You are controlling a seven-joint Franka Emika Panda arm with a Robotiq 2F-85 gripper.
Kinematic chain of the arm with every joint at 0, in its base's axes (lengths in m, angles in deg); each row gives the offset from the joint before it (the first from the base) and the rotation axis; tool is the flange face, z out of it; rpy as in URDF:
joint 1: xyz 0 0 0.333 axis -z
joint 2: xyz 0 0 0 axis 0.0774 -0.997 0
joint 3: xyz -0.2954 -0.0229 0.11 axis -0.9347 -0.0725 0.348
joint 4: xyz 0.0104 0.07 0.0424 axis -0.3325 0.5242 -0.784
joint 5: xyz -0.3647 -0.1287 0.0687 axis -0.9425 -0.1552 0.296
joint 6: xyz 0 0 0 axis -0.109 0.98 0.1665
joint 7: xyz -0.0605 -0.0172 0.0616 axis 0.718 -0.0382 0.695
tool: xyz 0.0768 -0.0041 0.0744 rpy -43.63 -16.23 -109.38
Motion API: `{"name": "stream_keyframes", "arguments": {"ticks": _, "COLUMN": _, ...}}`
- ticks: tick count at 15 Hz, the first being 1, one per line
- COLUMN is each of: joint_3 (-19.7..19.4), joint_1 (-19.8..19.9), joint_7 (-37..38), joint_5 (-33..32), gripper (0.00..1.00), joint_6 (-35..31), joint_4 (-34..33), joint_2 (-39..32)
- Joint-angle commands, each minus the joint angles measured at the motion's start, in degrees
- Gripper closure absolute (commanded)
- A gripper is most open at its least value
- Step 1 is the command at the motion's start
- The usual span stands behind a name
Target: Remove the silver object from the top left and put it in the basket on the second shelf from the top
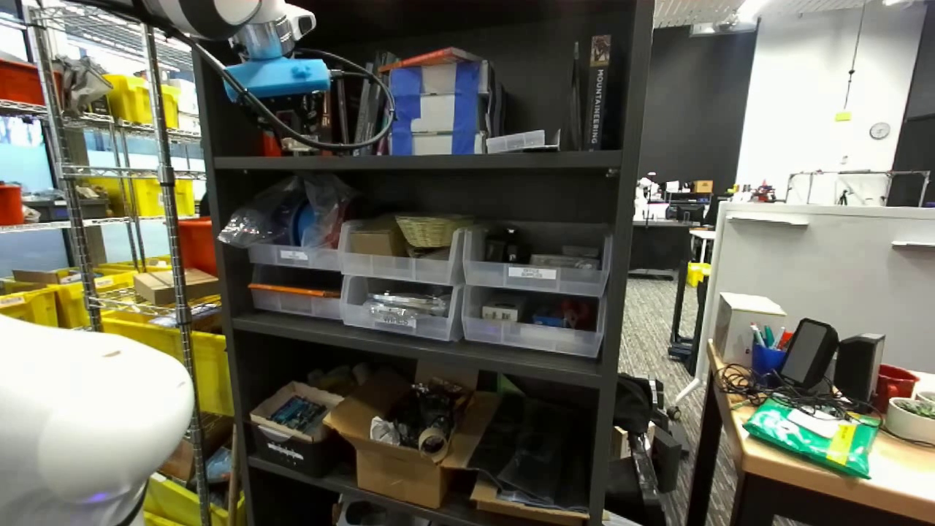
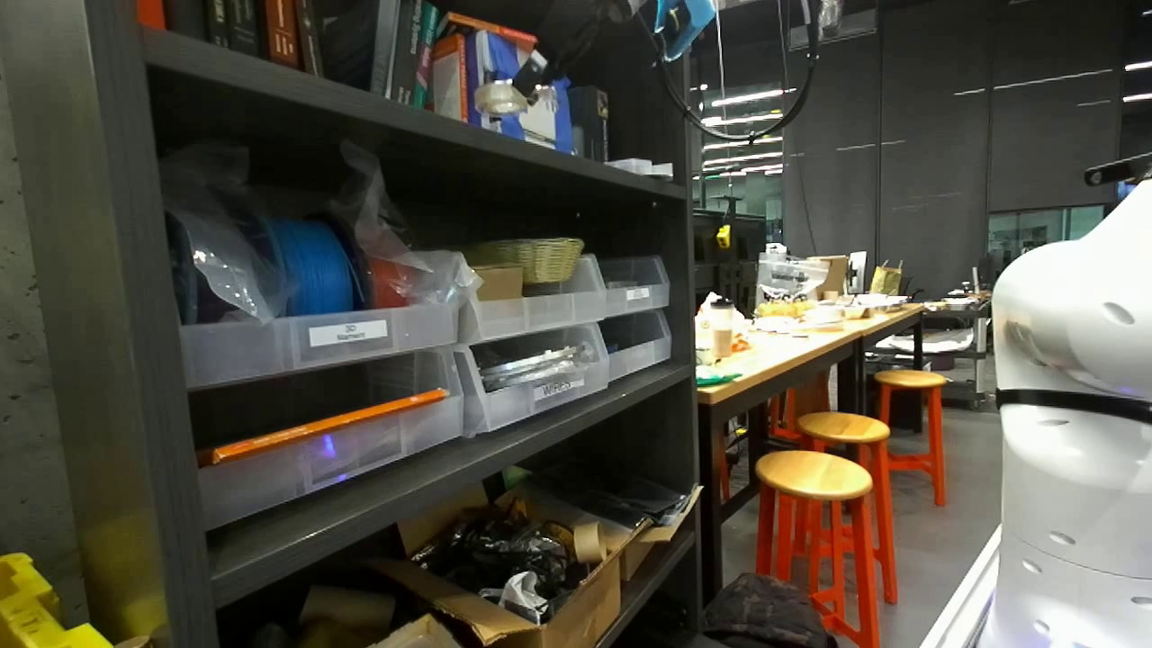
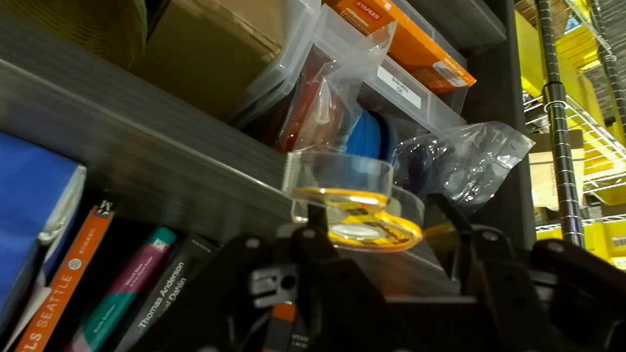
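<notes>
The silver object [image 3: 371, 234] looks like a glossy clear plastic piece with two round lobes and yellow-orange colouring. My gripper [image 3: 376, 208] is shut on it, a finger at either side in the wrist view, holding it in front of the upper board. In an exterior view the silver object [image 2: 500, 97] shows before the blue-taped boxes. The pale woven basket [image 1: 434, 230] sits in the upper middle clear bin, over the black shelf [image 1: 416, 349] board, one level below the books. Only part of the basket [image 3: 98, 24] shows in the wrist view. The arm hides much of the gripper in the exterior views.
Books [image 3: 161, 293] and blue-taped boxes [image 1: 438, 109] stand on the upper level. A bagged blue spool [image 2: 315, 270] bulges from the upper bin beside the basket. A cardboard box [image 3: 210, 54] shares the basket's bin. A wire rack [image 1: 157, 146] stands alongside the unit.
</notes>
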Motion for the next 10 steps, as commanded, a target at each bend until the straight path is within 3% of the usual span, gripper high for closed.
{"name": "stream_keyframes", "arguments": {"ticks": 1, "joint_3": -1.20, "joint_1": -2.14, "joint_7": 1.10, "joint_5": -2.21, "gripper": 0.73, "joint_6": 0.22, "joint_4": -0.33, "joint_2": -0.85}}
{"name": "stream_keyframes", "arguments": {"ticks": 10, "joint_3": -3.58, "joint_1": -0.96, "joint_7": 3.52, "joint_5": -4.82, "gripper": 0.73, "joint_6": 2.00, "joint_4": 1.70, "joint_2": 0.11}}
